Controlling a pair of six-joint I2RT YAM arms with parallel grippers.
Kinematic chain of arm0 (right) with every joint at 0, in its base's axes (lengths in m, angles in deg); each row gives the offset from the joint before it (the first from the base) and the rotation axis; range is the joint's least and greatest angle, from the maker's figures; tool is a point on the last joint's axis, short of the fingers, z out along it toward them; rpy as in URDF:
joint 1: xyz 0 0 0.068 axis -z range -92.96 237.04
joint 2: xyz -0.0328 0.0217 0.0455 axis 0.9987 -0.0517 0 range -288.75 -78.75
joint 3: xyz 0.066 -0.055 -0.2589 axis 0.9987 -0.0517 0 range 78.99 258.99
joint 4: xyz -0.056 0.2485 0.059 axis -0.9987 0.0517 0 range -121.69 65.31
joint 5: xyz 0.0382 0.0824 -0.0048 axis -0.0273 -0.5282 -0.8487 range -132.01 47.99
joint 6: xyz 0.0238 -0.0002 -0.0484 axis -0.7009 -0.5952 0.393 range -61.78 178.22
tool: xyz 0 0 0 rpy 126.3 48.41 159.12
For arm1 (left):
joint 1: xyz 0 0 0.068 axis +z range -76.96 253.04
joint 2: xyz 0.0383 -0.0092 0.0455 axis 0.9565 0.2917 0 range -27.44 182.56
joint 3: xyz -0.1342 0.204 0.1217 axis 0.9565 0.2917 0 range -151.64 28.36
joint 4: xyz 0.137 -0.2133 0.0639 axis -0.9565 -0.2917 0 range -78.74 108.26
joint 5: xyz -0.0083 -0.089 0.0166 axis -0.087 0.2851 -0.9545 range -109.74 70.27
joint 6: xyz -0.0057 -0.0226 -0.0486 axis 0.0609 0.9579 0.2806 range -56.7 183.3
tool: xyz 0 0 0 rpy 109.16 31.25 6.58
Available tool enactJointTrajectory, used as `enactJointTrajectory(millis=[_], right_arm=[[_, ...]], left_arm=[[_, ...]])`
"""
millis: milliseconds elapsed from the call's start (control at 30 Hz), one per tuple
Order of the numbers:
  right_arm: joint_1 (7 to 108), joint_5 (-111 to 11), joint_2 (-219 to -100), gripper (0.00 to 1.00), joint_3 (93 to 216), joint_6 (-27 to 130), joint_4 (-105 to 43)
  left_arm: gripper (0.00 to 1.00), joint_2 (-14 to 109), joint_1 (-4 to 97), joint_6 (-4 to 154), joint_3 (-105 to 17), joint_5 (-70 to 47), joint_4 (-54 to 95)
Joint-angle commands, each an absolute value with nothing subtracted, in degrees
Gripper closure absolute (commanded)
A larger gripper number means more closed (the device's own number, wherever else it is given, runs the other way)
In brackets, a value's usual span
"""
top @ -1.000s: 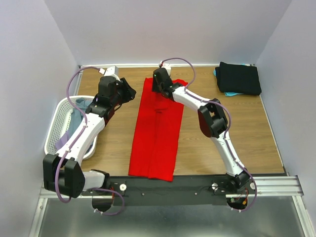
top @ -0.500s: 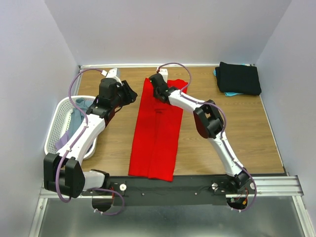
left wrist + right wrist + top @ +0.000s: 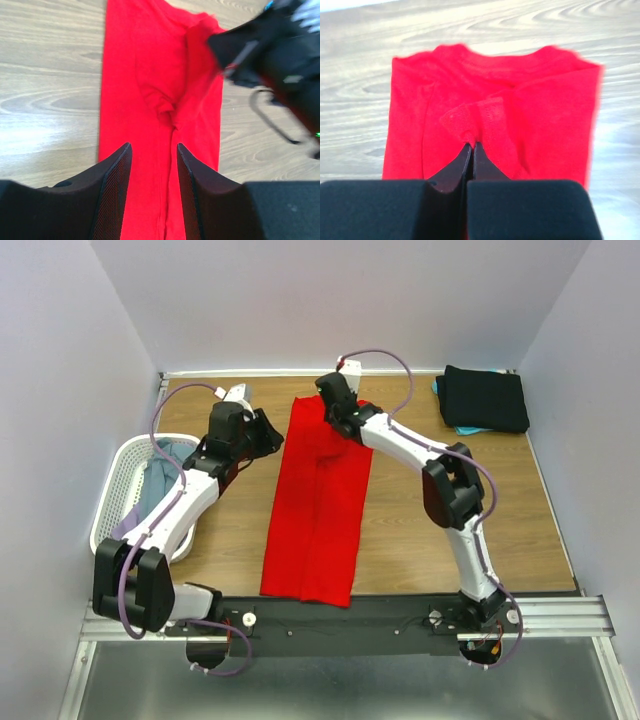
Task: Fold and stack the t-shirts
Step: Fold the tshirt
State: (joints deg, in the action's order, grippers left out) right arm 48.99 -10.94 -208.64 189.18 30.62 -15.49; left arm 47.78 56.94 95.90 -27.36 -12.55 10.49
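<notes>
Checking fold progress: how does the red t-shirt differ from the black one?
The red t-shirt lies as a long strip, only partly folded; the black t-shirt is a compact square. Red lies straight on the table; black sits atop a teal shirt. Only the black one lies flat.

Wooden table [image 3: 230, 530], pale lavender walls [image 3: 320, 300] on 3 sides, even light

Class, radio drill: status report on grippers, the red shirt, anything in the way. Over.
Left gripper open, beside left edge of red t-shirt. Right gripper shut, pinching a fold near the collar. Shirt partly lifted, sides folded in. Nothing in the way.
</notes>
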Motion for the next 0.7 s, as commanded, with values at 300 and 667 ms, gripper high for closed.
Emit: enactJointTrajectory(millis=[300,667], right_arm=[[53.19,-4.21,-189.33,0.95,164.79,25.7,-15.26],[58.82,-5.09,-178.25,0.95,147.39,22.01,-15.17]], left_arm=[[0.51,51.57,53.53,94.86,-26.92,-9.98,11.58],[0.51,54.03,50.02,94.68,-26.39,-9.89,11.58]])
